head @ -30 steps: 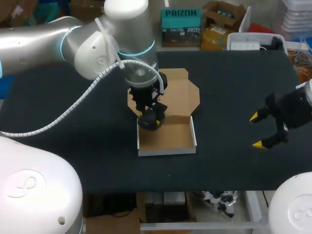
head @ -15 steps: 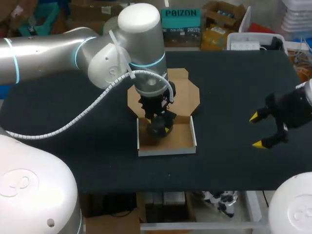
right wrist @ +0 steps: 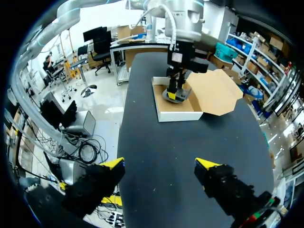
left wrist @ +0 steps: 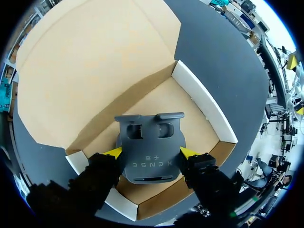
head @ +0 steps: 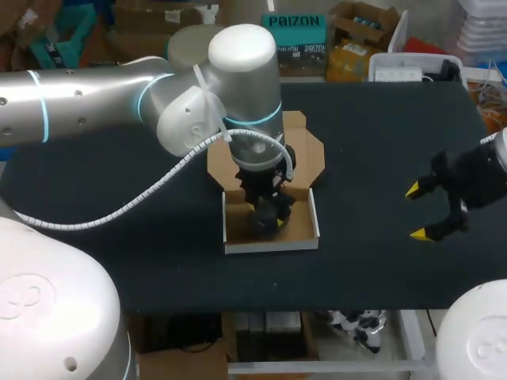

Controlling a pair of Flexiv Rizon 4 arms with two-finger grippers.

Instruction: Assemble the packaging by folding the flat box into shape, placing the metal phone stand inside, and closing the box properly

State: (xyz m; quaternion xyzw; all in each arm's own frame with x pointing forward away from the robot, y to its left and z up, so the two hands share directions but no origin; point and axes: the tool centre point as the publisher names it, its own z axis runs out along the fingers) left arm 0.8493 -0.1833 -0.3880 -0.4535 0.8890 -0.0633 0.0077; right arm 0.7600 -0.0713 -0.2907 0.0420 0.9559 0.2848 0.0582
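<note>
Holding | your left gripper clamps the phone stand inside the box | your right gripper spread wide, above table

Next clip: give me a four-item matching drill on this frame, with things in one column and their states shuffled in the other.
Things:
1. left hand
2. right hand
3. phone stand
4. box lid

States:
A. lies open and flat behind the box tray
B. open, empty, well off to the side of the box tray
C. shut on the phone stand
D. held over the box tray's floor

Pairs: 1-C, 2-B, 3-D, 4-A
</note>
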